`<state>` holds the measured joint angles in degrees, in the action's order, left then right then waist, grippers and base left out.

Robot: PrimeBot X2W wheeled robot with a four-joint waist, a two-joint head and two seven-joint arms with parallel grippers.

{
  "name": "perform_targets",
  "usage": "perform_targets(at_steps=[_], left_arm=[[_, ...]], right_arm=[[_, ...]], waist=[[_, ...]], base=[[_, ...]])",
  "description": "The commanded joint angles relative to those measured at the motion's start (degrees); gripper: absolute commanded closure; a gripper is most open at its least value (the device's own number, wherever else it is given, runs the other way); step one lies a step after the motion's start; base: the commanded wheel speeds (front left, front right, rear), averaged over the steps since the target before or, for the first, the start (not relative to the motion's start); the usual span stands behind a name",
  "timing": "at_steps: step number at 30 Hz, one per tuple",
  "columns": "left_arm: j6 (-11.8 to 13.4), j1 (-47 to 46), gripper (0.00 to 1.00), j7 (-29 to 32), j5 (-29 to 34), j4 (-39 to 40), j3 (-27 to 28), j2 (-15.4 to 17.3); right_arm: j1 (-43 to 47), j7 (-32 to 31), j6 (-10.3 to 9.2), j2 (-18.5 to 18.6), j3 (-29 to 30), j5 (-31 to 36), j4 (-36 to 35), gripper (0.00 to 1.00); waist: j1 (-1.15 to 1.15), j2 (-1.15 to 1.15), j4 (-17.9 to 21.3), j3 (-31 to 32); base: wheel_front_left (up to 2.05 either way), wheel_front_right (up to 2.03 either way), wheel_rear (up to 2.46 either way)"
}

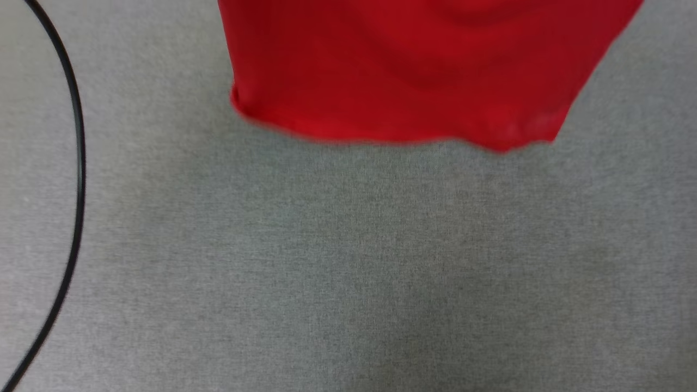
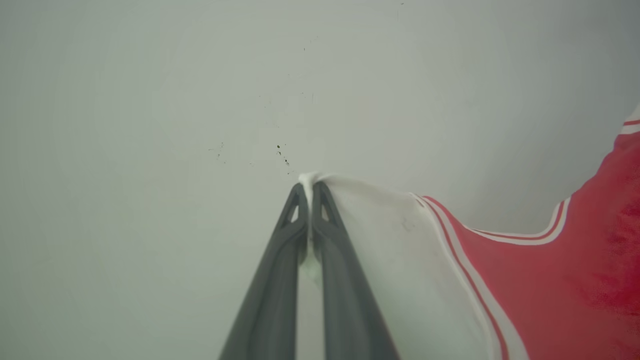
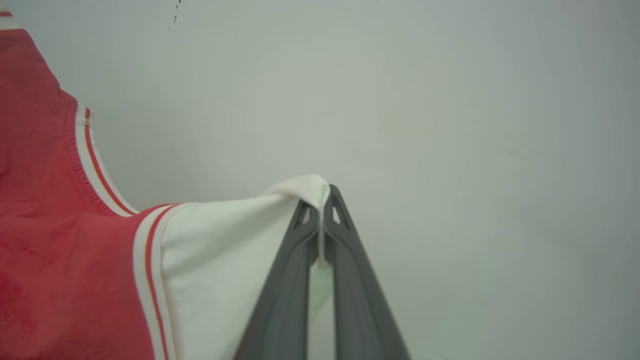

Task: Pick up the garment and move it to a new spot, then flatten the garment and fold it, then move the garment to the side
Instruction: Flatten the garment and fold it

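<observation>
Garment: The red jersey T-shirt [image 1: 414, 71] is being held up in the air. Its red lower hem is hanging across the top of the head view, over a grey fabric-textured surface [image 1: 348, 261]. Whether the hem is touching that surface cannot be told.
Reason for the hold: Judging by the two sleeve grips, the shirt is being stretched wide between the arms so that it is hanging open and smooth. That would leave it ready to be carried to a new spot and laid down flat.
Left gripper: The left gripper [image 2: 311, 187] is being pressed fully closed. The tip of one white sleeve [image 2: 380, 235] is being pinched between its dark fingertips.
Right gripper: The right gripper [image 3: 325, 192] is likewise being pressed closed, with the tip of the other white sleeve [image 3: 225, 240] being pinched between its fingertips.
Trim: Red-and-white stripe trim [image 2: 450, 225] is being shown where each sleeve meets the red body.
Surroundings: A black cable [image 1: 79, 163] is curving down the left of the head view, well apart from the shirt.
</observation>
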<state>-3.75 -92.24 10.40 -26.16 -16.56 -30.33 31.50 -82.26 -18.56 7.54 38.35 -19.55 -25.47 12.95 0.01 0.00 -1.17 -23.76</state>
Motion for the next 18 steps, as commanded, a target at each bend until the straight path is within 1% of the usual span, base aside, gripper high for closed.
perform_targets(at_steps=[1, 5, 9, 14, 18], left_arm=[[-0.24, -1.78, 1.0, -0.49, 0.27, -1.18, 0.33, -0.55], [-0.65, -7.72, 1.0, -3.21, 0.8, -6.56, 1.01, -2.19], [-0.52, -11.47, 1.0, -5.63, 0.65, -11.05, 1.98, -2.79], [-0.9, -13.03, 1.0, -8.0, 0.65, -14.99, 2.07, -2.64], [-1.36, -11.05, 1.0, -9.94, 0.58, -17.45, 1.32, -2.77]], right_arm=[[-2.68, 0.66, -0.1, -0.35, -0.33, 0.52, 0.98, 1.0], [-10.71, 3.15, -0.1, -1.65, -2.64, 1.53, 6.17, 1.0], [-17.69, 5.75, -0.1, -2.92, -5.32, 2.12, 11.75, 1.0], [-22.48, 9.25, -0.09, -3.8, -8.65, 1.25, 17.41, 1.0], [-22.29, 11.75, -0.1, -4.04, -11.86, -0.42, 20.98, 1.0]], waist=[[-0.01, 0.0, 0.3, -4.19], [-0.01, 0.0, 0.3, -6.96], [-0.01, 0.0, 0.3, -8.9], [-0.01, 0.0, 0.14, -10.78], [-0.01, 0.0, -0.01, -11.64]], base=[[0.0, 0.0, 0.0], [0.0, 0.0, 0.0], [0.0, 0.0, 0.0], [0.0, 0.0, 0.0], [0.0, 0.0, 0.0]])
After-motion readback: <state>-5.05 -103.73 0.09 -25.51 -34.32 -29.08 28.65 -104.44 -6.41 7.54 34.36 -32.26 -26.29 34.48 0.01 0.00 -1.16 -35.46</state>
